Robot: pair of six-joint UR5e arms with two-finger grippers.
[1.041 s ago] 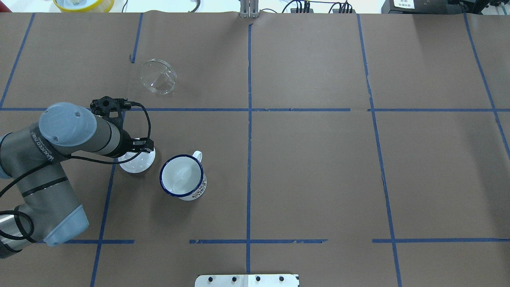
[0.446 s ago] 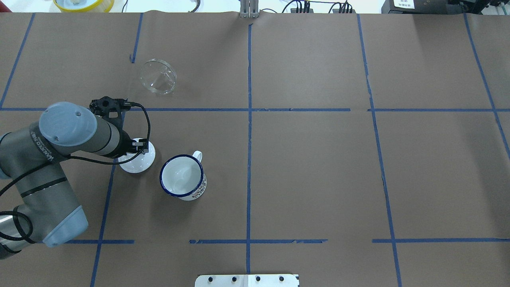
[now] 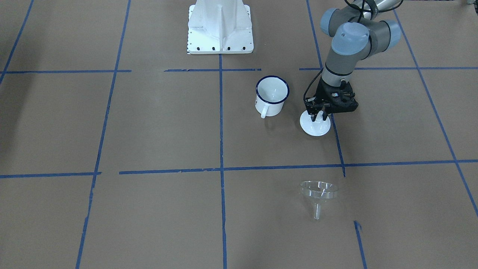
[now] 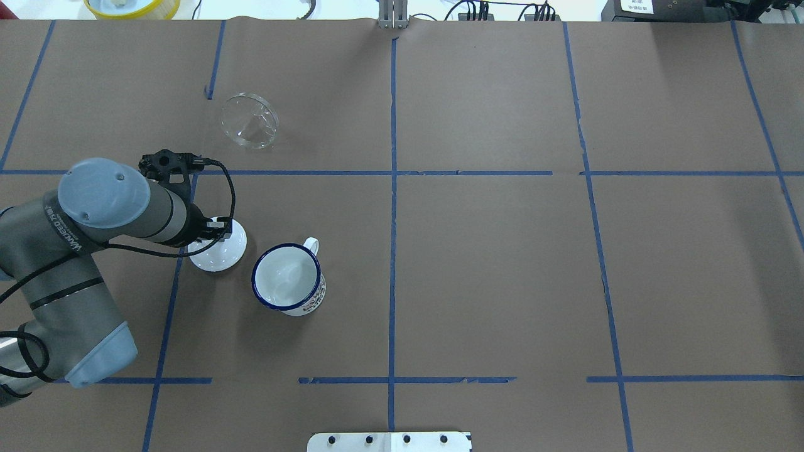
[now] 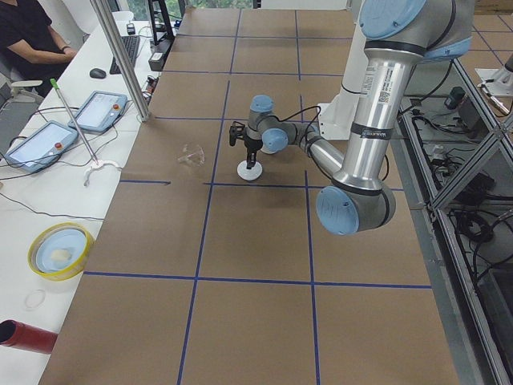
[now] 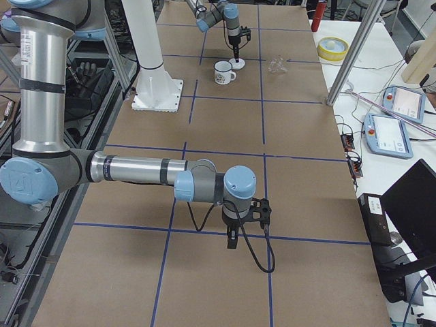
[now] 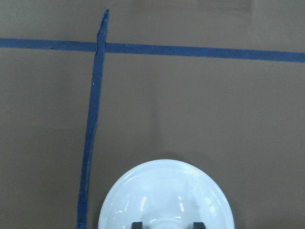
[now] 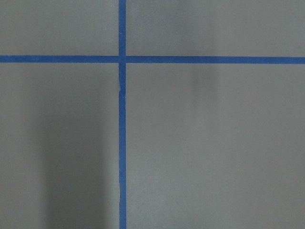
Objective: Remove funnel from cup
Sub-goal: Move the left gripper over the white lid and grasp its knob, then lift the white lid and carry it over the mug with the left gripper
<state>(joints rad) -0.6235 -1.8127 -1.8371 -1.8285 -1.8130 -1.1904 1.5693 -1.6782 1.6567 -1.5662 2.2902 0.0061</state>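
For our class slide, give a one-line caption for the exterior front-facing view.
Left tool over the knob of the white lid, beside the empty cup; clear funnel already out, resting apart.

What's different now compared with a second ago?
The left arm stayed in place, its end effector closing partway over the white lid beneath it. Nothing was visibly grabbed or let go. The funnel and the cup stayed put.

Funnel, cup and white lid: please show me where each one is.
funnel (image 4: 249,120), overhead exterior view, on its clear bowl.
cup (image 4: 287,276), overhead exterior view, on its inner floor.
white lid (image 3: 316,129), exterior front-facing view, on its near rim.
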